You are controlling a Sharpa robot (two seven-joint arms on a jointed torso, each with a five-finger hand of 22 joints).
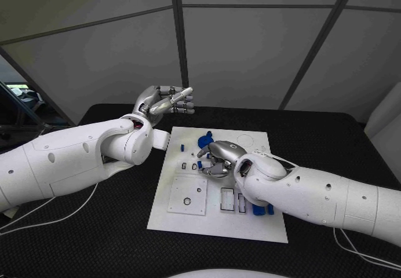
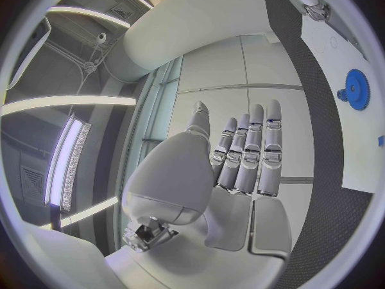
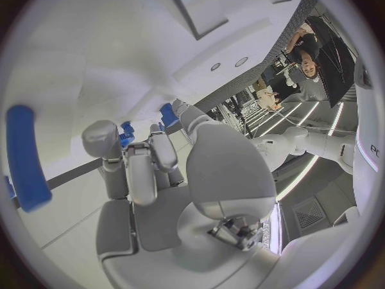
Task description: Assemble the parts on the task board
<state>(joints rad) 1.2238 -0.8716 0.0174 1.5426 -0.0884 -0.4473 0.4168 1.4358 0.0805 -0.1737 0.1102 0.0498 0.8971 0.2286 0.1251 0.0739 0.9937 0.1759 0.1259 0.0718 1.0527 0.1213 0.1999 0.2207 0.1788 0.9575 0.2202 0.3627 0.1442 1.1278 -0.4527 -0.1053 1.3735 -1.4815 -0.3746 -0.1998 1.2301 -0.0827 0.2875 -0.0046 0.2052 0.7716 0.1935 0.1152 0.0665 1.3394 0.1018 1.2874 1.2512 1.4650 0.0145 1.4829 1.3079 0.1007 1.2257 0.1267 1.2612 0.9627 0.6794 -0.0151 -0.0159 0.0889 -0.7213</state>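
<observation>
The white task board (image 1: 188,214) lies in the middle of the black table. A blue gear (image 1: 204,139) sits near its far edge, and the left wrist view shows the same gear (image 2: 355,90) on the board (image 2: 353,148). My right hand (image 1: 219,157) is low over the board's middle, fingers curled down beside small blue parts (image 1: 199,165). In the right wrist view, small blue pieces (image 3: 126,130) show just past my right hand's (image 3: 153,173) fingertips; whether they pinch one is unclear. My left hand (image 1: 167,102) is raised off the board's far left corner, holding nothing, and its fingers (image 2: 249,154) are stretched out.
Two blue parts (image 1: 259,208) lie near the board's right front. A long blue piece (image 3: 24,157) lies on the board to one side of my right hand. White inset plates (image 1: 188,197) fill the board's front left. Grey partition walls stand behind the table.
</observation>
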